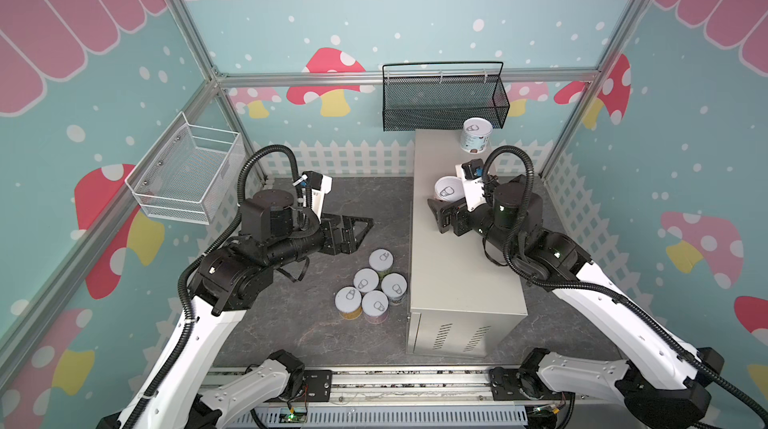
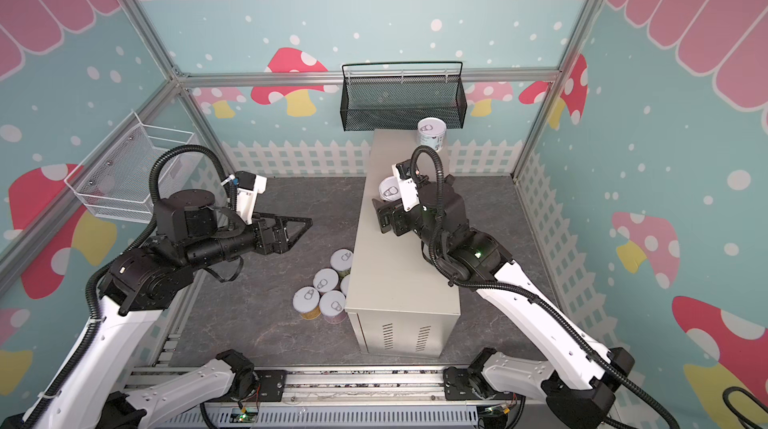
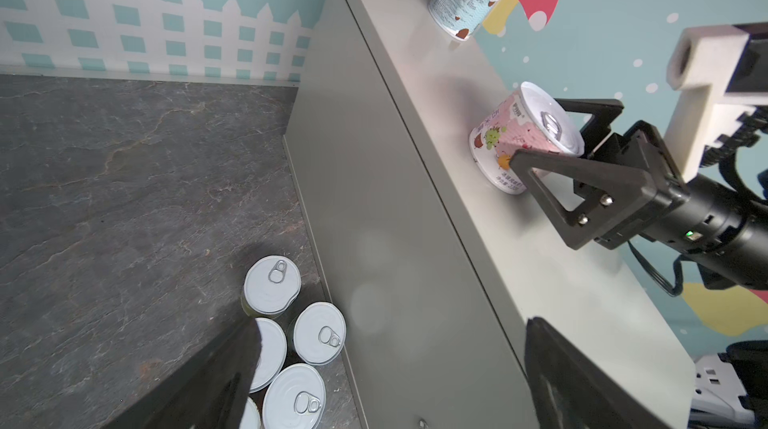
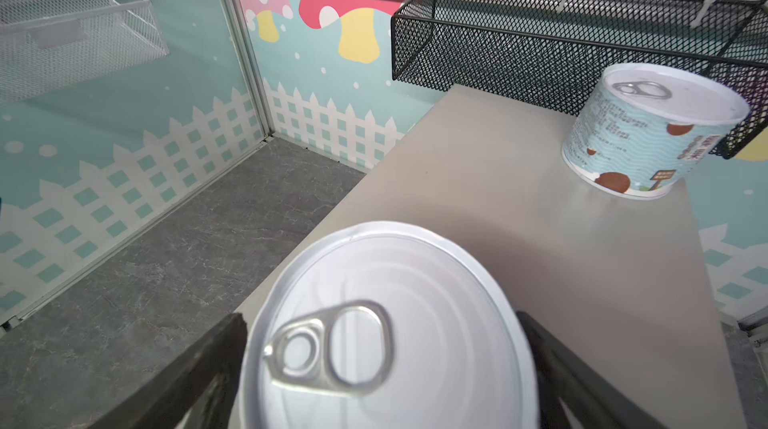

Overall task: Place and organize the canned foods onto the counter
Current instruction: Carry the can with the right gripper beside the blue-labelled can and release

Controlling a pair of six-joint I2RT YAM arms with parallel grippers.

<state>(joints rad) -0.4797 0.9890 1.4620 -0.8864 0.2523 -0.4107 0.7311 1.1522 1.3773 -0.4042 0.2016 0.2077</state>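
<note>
The counter (image 1: 457, 277) (image 2: 399, 281) stands right of centre in both top views. A white-blue can (image 1: 476, 134) (image 4: 648, 131) stands at its far end. A pink can (image 1: 448, 189) (image 3: 523, 136) (image 4: 386, 323) stands upright mid-counter. My right gripper (image 1: 446, 195) (image 4: 380, 319) is open, one finger on each side of that can. Several canned foods (image 1: 372, 285) (image 3: 291, 331) are clustered on the floor against the counter's left side. My left gripper (image 1: 365, 225) (image 3: 392, 323) hangs open and empty above the floor, just beyond that cluster.
A black mesh basket (image 1: 444, 102) hangs on the back wall just above the counter's far end. A white wire basket (image 1: 187, 173) is mounted on the left wall. The dark stone floor (image 1: 311, 323) lies left of the counter.
</note>
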